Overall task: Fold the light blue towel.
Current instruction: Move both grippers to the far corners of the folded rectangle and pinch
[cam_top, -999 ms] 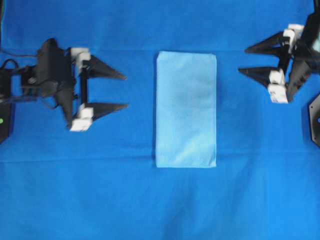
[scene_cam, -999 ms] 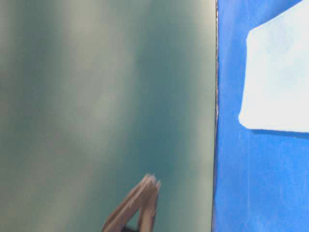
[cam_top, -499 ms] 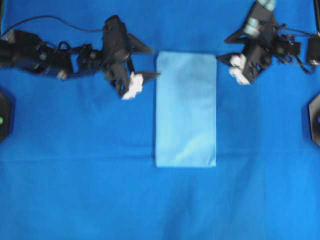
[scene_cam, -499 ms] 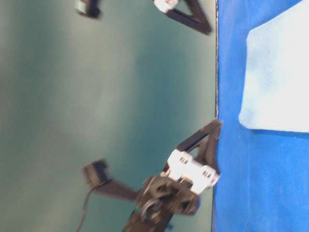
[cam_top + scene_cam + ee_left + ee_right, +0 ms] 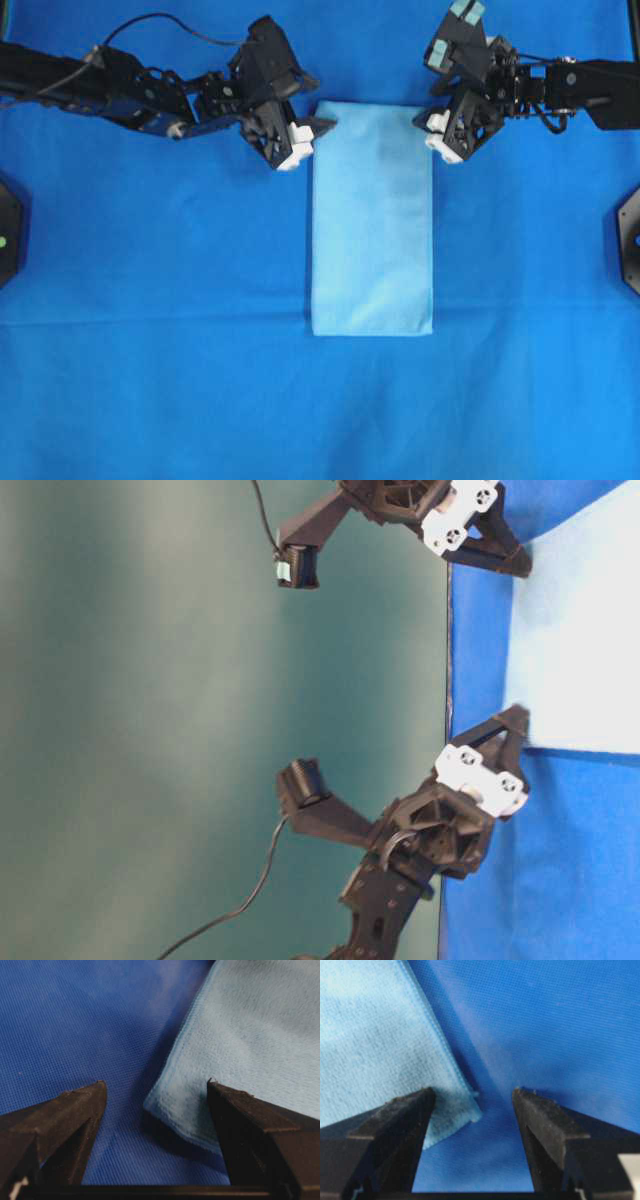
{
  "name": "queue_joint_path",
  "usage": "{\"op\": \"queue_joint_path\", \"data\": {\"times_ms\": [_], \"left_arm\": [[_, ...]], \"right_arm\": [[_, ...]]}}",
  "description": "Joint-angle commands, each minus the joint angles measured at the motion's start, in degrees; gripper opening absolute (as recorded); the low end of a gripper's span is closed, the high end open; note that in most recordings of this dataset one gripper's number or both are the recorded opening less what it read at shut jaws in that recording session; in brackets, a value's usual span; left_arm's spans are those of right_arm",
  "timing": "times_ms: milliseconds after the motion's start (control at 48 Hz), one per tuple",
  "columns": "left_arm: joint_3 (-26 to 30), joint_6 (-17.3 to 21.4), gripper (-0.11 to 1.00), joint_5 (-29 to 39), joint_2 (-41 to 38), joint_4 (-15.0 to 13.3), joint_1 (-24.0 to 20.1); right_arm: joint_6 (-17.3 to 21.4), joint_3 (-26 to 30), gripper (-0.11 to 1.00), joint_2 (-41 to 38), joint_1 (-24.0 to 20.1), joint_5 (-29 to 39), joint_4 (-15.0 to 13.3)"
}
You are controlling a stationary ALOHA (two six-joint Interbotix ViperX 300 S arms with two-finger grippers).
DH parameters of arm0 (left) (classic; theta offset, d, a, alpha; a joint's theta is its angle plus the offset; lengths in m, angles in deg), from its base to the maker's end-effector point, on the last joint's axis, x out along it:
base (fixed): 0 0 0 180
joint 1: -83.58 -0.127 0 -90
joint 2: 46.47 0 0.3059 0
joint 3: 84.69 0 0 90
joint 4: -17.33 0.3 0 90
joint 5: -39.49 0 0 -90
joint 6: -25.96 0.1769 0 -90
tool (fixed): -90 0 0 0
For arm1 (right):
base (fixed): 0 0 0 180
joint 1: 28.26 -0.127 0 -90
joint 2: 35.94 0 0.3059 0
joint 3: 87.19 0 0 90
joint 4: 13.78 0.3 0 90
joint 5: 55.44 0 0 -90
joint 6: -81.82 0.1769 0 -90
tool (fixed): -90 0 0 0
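Fingers of both arms stand spread wide, gripping nothing. Overhead, the towel (image 5: pixel 372 218) lies flat on the sheet (image 5: pixel 150 380), its long axis running top to bottom of the view; the left fingers (image 5: pixel 318 132) sit at the towel's top-left corner, the right fingers (image 5: pixel 428 128) at its top-right, each arm equally near its own corner. At table level both sets of fingers reach the towel's near short edge. In the left wrist view the corner lies between the spread fingers (image 5: pixel 80 1105), one either side. The right wrist view mirrors this.
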Motion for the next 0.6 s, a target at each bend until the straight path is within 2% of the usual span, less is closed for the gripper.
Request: {"op": "queue_joint_path", "data": {"times_ms": [0, 104, 208, 271, 395, 437, 583], "left_arm": [[1.3, 0.0, 0.75, -0.1, -0.1, 0.1, -0.3], [1.3, 0.0, 0.67, 0.5, -0.8, 0.1, -0.3], [1.2, 0.2, 0.47, 0.7, -0.9, 0.1, -0.3], [1.1, 0.2, 0.33, 1.0, -0.9, 0.1, -0.3], [1.1, 0.6, 0.09, 2.2, -0.7, 0.1, -0.3], [1.1, 1.1, 0.05, 2.5, -0.7, 0.1, -0.3], [1.8, 4.0, 0.05, 3.0, -0.5, 0.2, -0.3]], "right_arm": [[-0.1, 1.0, 0.65, -0.2, 0.4, -0.4, -0.2], [-0.1, 1.1, 0.65, -1.0, 0.6, -0.4, -0.2], [-0.1, 0.8, 0.59, -1.5, 0.8, -0.4, -0.2], [-0.1, 0.5, 0.46, -1.5, 0.8, -0.3, -0.2], [0.0, -0.8, 0.11, -0.7, 0.7, -0.2, -0.2], [0.1, -1.1, 0.05, -0.5, 0.8, -0.2, -0.2], [0.4, -1.3, 0.05, 0.1, 0.7, 0.3, 0.1]]}}
